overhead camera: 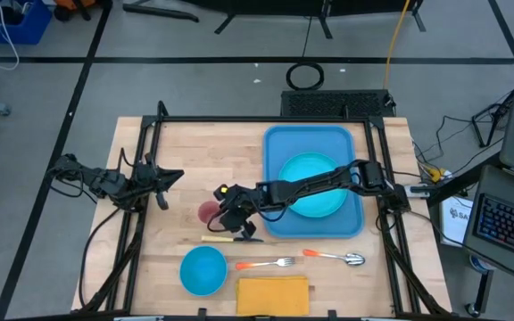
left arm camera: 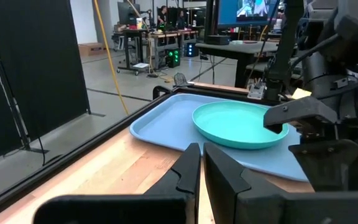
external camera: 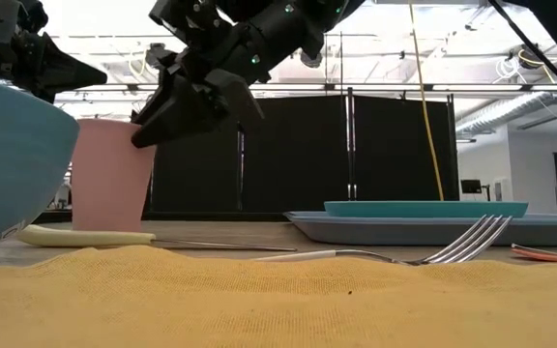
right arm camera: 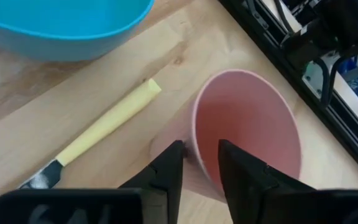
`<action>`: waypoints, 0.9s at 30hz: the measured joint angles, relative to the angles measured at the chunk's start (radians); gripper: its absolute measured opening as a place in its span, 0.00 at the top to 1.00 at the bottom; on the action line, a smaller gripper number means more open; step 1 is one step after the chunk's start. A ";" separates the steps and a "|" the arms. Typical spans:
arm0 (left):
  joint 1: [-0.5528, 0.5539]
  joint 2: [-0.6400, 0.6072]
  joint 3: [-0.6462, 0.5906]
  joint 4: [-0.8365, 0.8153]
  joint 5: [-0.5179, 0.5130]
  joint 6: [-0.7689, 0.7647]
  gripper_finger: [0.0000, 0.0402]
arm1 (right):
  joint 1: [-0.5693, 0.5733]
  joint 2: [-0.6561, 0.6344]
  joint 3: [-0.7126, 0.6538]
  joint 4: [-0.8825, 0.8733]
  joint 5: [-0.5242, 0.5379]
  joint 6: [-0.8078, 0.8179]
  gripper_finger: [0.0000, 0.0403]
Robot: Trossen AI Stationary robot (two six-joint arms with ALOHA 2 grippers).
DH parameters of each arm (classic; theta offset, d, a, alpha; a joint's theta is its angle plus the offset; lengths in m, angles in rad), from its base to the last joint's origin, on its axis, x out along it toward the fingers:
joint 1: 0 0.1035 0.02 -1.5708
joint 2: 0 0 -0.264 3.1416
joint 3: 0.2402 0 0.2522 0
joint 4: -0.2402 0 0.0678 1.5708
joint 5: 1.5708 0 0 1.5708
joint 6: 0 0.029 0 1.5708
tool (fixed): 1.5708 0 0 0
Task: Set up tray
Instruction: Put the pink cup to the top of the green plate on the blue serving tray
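Straddling the rim of the pink cup (right arm camera: 247,130), your right gripper (right arm camera: 201,158) has one finger outside the wall and the other inside the mouth; the fingers sit close on either side of the rim, but you cannot tell from these views whether they are clamped on it or just shy of it. The cup stands upright on the wooden table (overhead camera: 186,152), near the middle of it. Just beside the cup lies a knife with a pale yellow handle (right arm camera: 107,121), flat on the wood. Past the knife, toward the table's front edge, you have the blue bowl (overhead camera: 203,270), and next to it the yellow-orange napkin (overhead camera: 273,294). A fork with an orange handle (overhead camera: 266,263) and a spoon with an orange handle (overhead camera: 335,258) lie in a row between the napkin and the tray. The tray (overhead camera: 279,147) rests flat on the right half of the table, toward the back, with the turquoise plate (overhead camera: 310,174) sitting inside it; the right arm reaches across the plate to get to the cup. Your left gripper (overhead camera: 163,183) waits over the left side of the table, well apart from the cup, its fingers pinched nearly together with nothing between them.
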 joint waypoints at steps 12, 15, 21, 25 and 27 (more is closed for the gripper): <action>0.000 0.000 0.000 0.000 0.000 0.003 0.94 | 0.006 0.000 0.000 -0.017 0.003 0.012 0.99; 0.000 0.000 0.000 0.000 0.000 0.003 0.94 | 0.006 -0.001 0.000 -0.020 0.008 0.026 0.99; 0.000 0.000 0.000 -0.001 0.001 0.002 0.94 | 0.017 -0.022 -0.001 -0.030 0.086 0.002 1.00; 0.000 0.000 0.000 -0.001 0.001 0.002 0.94 | 0.022 -0.027 -0.001 -0.030 0.088 -0.001 1.00; 0.000 0.000 0.000 -0.001 0.001 0.001 0.94 | 0.025 -0.031 -0.001 -0.032 0.107 -0.002 1.00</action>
